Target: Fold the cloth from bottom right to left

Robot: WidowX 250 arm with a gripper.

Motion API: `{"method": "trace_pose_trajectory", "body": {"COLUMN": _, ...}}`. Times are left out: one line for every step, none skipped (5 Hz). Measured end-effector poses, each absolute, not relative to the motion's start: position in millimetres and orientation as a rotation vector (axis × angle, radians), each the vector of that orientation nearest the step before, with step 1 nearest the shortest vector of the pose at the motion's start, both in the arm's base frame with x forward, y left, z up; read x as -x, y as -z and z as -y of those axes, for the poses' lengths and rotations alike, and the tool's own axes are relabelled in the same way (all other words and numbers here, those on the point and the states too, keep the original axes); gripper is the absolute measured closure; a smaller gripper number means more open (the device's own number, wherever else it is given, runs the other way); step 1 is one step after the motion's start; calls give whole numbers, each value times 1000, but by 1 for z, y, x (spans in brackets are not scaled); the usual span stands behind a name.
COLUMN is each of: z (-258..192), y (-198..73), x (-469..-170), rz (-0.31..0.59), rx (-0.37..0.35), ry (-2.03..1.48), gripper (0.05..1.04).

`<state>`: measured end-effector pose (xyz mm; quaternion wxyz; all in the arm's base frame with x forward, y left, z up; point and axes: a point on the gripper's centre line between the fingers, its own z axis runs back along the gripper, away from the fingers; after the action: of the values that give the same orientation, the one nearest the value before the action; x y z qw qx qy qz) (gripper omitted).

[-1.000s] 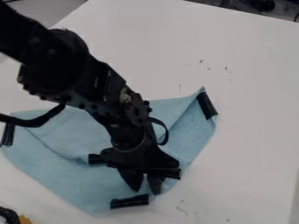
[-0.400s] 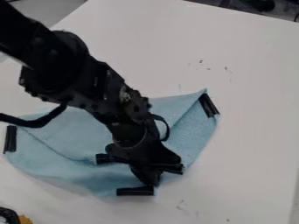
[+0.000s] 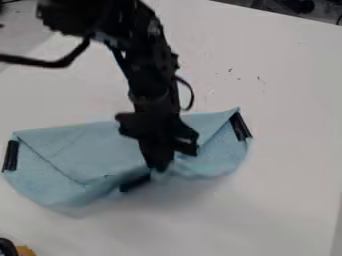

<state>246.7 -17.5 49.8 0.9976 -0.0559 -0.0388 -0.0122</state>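
The black gripper (image 3: 159,169) hangs over the middle of the light blue cloth's front edge, shut on a fold of the cloth (image 3: 67,150). Cloth bunches up right around its fingertips, and the held part looks lifted off the white table. Black clips sit on the cloth: one at the left corner (image 3: 11,155), one at the right corner (image 3: 240,126), and one (image 3: 135,183) just left of the fingertips. The arm covers part of the cloth's back edge.
A white table (image 3: 280,165) lies under the cloth, with small dark marks behind and to the right. At the lower left corner of the view are a black and orange object (image 3: 24,250) and a dark curved part beside it.
The gripper's fingers have closed on the cloth near the front clip. Gripper, clip and front edge have since moved toward the back of the table, up in the view.
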Motion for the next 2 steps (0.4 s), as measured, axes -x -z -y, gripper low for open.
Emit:
{"method": "trace_pose_trajectory", "body": {"z": -5, "y": -50, "x": -274, "rz": 42, "rx": 143, "ry": 125, "gripper": 1030}}
{"method": "trace_pose_trajectory", "body": {"z": -18, "y": -41, "x": -297, "rz": 3, "rx": 162, "ry": 191, "gripper": 1030}}
